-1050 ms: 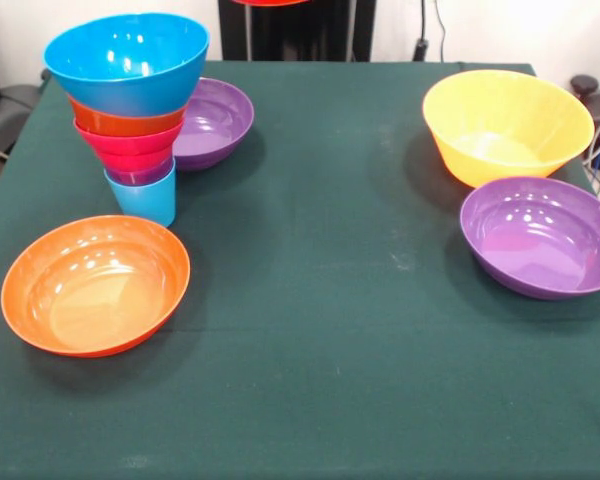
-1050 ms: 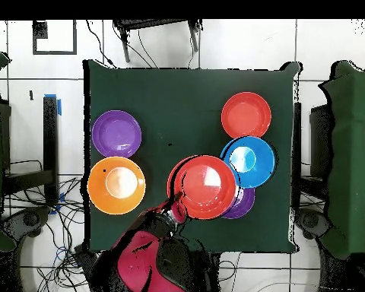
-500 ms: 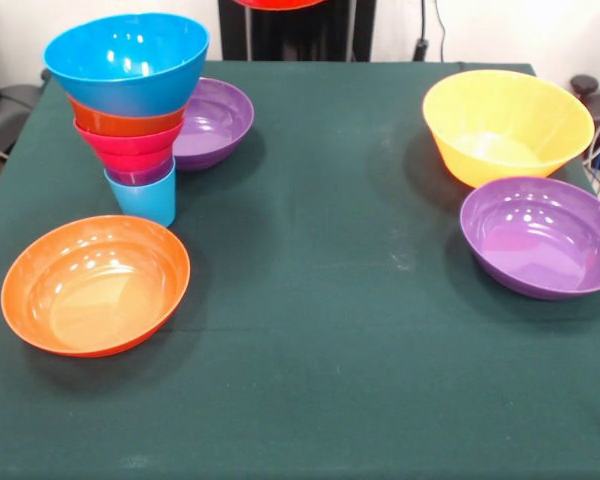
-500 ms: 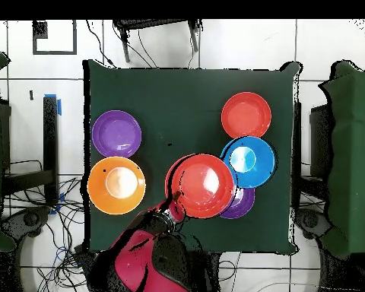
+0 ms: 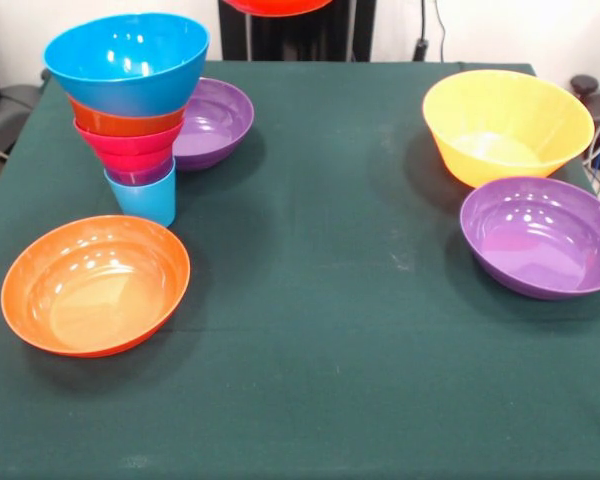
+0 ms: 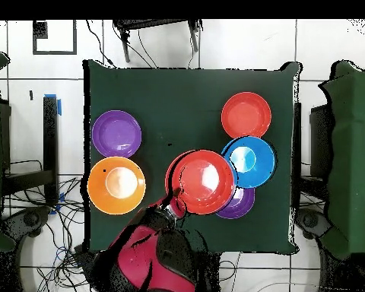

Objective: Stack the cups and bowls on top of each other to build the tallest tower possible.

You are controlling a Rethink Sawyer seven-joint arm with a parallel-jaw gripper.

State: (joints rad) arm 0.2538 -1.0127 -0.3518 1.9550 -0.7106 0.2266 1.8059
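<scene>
Carrying a wide orange-red bowl [image 6: 204, 181] aloft above the green surface [image 5: 330, 330], with the arm [image 6: 151, 255] reaching in from the bottom edge in the overhead view. Gripping at that bowl's rim on the arm's side, apparently, with the hand [image 6: 175, 204] showing above the rim, though cannot tell how far open. Showing only as a red sliver of that bowl at the top edge in the front view.

Standing just beside the carried bowl in the overhead view: the tower [image 5: 132, 110], light blue cup [image 5: 145, 198] lowest, then a purple cup, a pink bowl, an orange bowl and the medium blue bowl [image 6: 249, 161] on top, its rim partly overlapped by the lifted bowl.

Lying partly under both: a wide purple bowl [image 5: 213, 122]. Resting near the tower, apart from it: a second orange-red bowl [image 5: 95, 283]. Sitting well apart across the surface: the deep yellow-orange bowl [image 5: 507, 125] and another purple bowl [image 5: 540, 236], close together.
</scene>
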